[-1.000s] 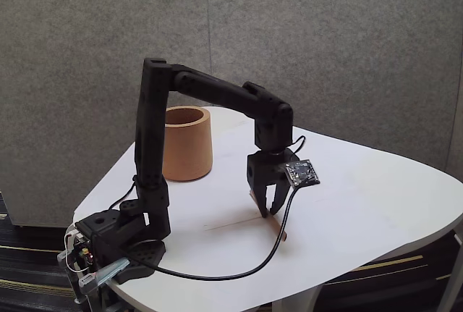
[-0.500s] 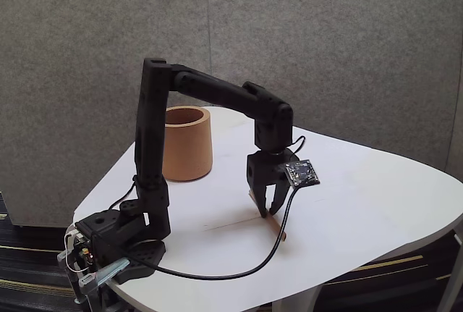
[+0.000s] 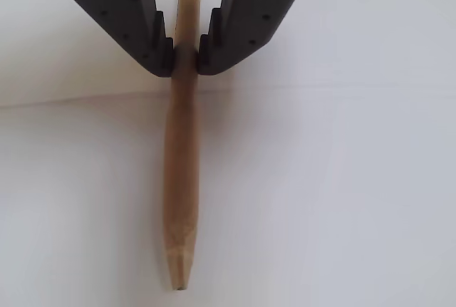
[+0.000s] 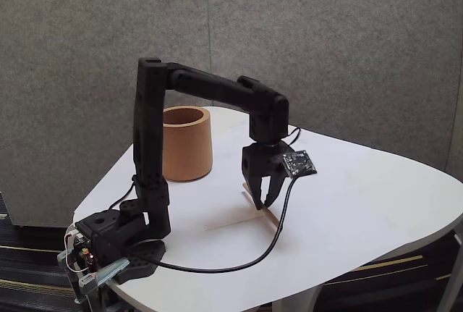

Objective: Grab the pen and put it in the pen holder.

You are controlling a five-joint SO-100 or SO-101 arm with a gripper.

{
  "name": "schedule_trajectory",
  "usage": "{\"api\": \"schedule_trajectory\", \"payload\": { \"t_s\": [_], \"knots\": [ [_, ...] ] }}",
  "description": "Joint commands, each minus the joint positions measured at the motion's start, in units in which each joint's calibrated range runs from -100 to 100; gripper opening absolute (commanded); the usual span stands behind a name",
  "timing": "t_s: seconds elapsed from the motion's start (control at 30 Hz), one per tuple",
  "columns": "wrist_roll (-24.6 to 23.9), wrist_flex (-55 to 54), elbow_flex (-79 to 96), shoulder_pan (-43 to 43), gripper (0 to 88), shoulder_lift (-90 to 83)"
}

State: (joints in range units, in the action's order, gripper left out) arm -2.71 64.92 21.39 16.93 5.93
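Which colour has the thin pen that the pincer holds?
The thin straight wooden pen is plain tan, unmarked; the wrist view shows it best, between the black pincer tips.

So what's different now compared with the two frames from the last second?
The hand has shifted left and up in the fixed view, and the pen has come with it, shut between the fingers, one end raised and the other low near the table. Earlier the pen was already held between the fingers. The pen holder and arm base have not moved.
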Motion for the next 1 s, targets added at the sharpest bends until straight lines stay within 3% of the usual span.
{"api": "schedule_trajectory", "payload": {
  "t_s": [0.0,0.23,0.53,0.97],
  "knots": [
    [0.16,2.54,-3.97,-1.04,0.9,-7.68],
    [0.79,3.31,-4.15,-1.12,0.9,-18.90],
    [7.95,3.73,-4.06,-3.09,0.9,-36.71],
    [20.53,2.88,-3.97,-16.86,0.9,-51.60]
  ]
}}
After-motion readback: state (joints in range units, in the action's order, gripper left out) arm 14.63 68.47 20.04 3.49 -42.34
